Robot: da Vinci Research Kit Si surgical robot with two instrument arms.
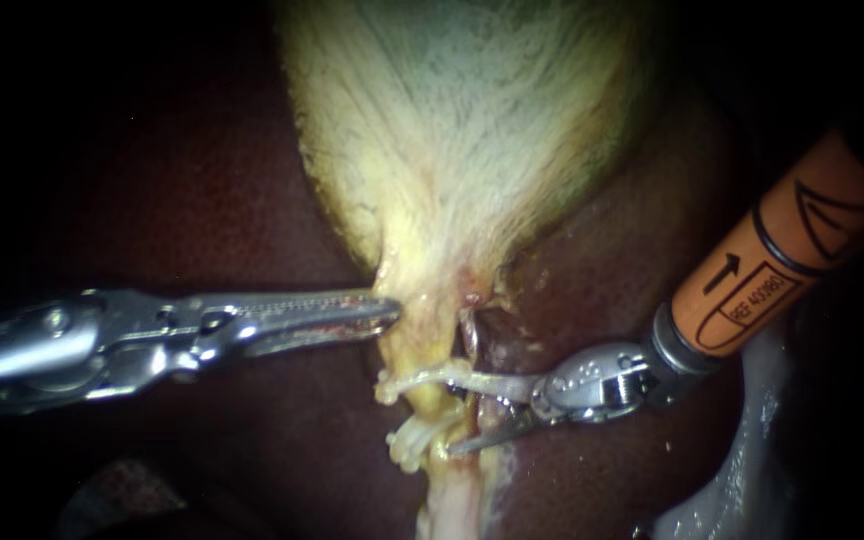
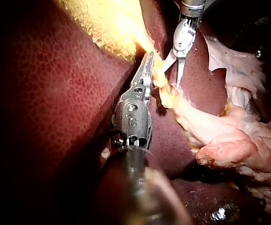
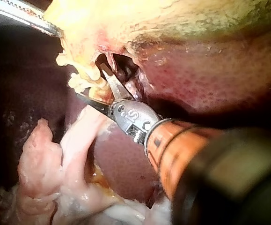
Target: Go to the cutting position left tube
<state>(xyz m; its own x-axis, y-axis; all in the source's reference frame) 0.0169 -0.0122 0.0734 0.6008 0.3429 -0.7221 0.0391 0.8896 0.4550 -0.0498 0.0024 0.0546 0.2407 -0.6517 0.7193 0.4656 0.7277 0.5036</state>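
The pale yellow gallbladder (image 1: 462,130) narrows down to a yellowish tube (image 1: 439,412), the left one of two strands beside a dark gap. Two pale clips cross this tube, an upper clip (image 1: 414,381) and a lower clip (image 1: 409,442). My right instrument (image 1: 457,412), on an orange shaft, has its two thin blades open, not yet around the tube between the clips; the right wrist view shows the right instrument's blades (image 3: 91,82) the same way. My left instrument (image 1: 389,314) is shut on the edge of the gallbladder neck, above the clips, and the left instrument (image 2: 149,58) grips there in its own view too.
Dark red liver (image 1: 202,200) lies around and under the gallbladder. Loose pale fatty tissue (image 2: 229,140) trails away below the clipped tube. A whitish wet fold (image 1: 742,450) sits by the right shaft.
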